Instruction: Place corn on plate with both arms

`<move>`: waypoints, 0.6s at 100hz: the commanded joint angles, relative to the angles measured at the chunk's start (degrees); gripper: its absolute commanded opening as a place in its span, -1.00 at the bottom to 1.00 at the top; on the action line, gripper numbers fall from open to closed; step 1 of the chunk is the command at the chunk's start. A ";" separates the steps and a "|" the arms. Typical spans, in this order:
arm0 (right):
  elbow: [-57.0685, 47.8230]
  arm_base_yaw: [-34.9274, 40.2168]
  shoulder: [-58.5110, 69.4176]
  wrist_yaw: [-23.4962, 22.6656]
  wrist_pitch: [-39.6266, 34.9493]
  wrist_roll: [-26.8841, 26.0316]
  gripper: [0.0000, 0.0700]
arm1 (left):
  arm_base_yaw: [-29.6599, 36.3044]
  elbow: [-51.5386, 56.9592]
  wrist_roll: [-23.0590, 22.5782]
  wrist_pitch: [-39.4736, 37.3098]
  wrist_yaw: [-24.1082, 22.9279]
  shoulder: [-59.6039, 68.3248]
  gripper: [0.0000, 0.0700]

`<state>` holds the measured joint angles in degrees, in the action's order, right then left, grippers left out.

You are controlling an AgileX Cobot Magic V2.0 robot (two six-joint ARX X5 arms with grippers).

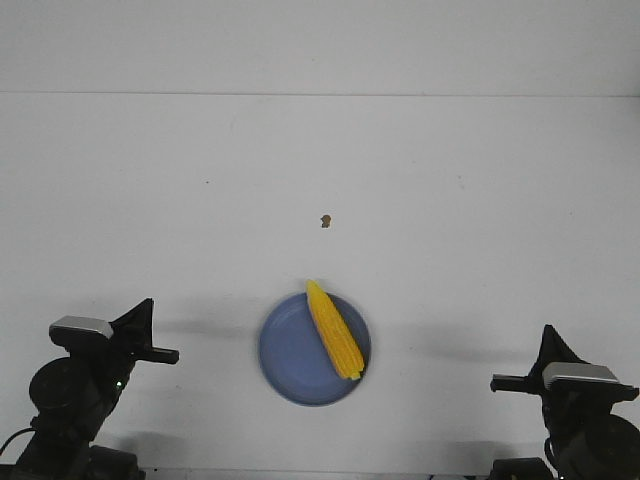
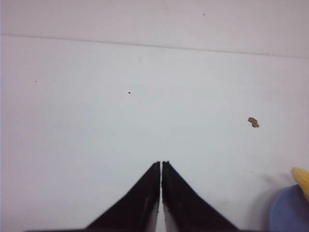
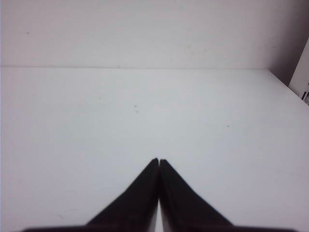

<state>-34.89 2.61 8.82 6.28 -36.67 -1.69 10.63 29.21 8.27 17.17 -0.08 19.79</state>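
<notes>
The yellow corn [image 1: 333, 328] lies across the round blue-lavender plate [image 1: 285, 355], near the table's front middle, its tapered tip over the far rim. The plate's edge [image 2: 289, 212] and the corn's tip [image 2: 301, 179] also show in the left wrist view. My left gripper [image 1: 150, 312] is shut and empty, raised at the front left, well apart from the plate; its fingers meet in the left wrist view [image 2: 161, 163]. My right gripper [image 1: 548, 338] is shut and empty at the front right; its fingers meet in the right wrist view [image 3: 159, 160].
A tiny brown speck [image 1: 325, 221] lies on the white table beyond the plate; it also shows in the left wrist view [image 2: 253, 122]. The table's far edge meets a white wall [image 1: 320, 45]. A dark gap shows at the table's right end [image 3: 301, 82].
</notes>
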 commanded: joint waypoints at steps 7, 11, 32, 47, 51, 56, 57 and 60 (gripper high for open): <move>-0.55 0.04 0.22 0.17 0.61 0.26 -0.99 | 0.04 0.33 0.15 -0.55 -0.15 -0.07 -0.96; -0.55 0.04 0.24 0.17 0.61 0.24 -0.99 | 0.04 0.33 0.15 -0.55 -0.15 -0.07 -0.96; -0.55 0.04 0.22 0.17 0.61 0.26 -0.99 | 0.04 0.33 0.15 -0.55 -0.15 -0.07 -0.96; -0.55 0.04 0.24 0.17 0.61 0.24 -0.99 | 0.02 0.31 -1.88 -1.16 -0.15 -0.81 -0.96; -0.55 0.04 0.22 0.17 0.61 0.26 -0.99 | 0.02 0.13 -2.40 -2.01 -0.17 -1.25 -0.96; -0.55 0.04 0.24 0.17 0.61 0.26 -0.99 | 0.02 -0.44 -2.75 -3.67 -0.17 -1.84 -0.96; -0.55 0.04 0.22 0.17 0.61 0.24 -0.99 | 0.02 -0.59 -2.86 -4.07 -0.17 -1.99 -0.96; -0.55 0.04 0.24 0.17 0.61 0.24 -0.99 | 0.02 -1.25 -3.30 -5.66 -0.15 -2.54 -0.96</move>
<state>-34.89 2.61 8.82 6.26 -36.67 -1.69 10.63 28.75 6.87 14.48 -0.10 18.06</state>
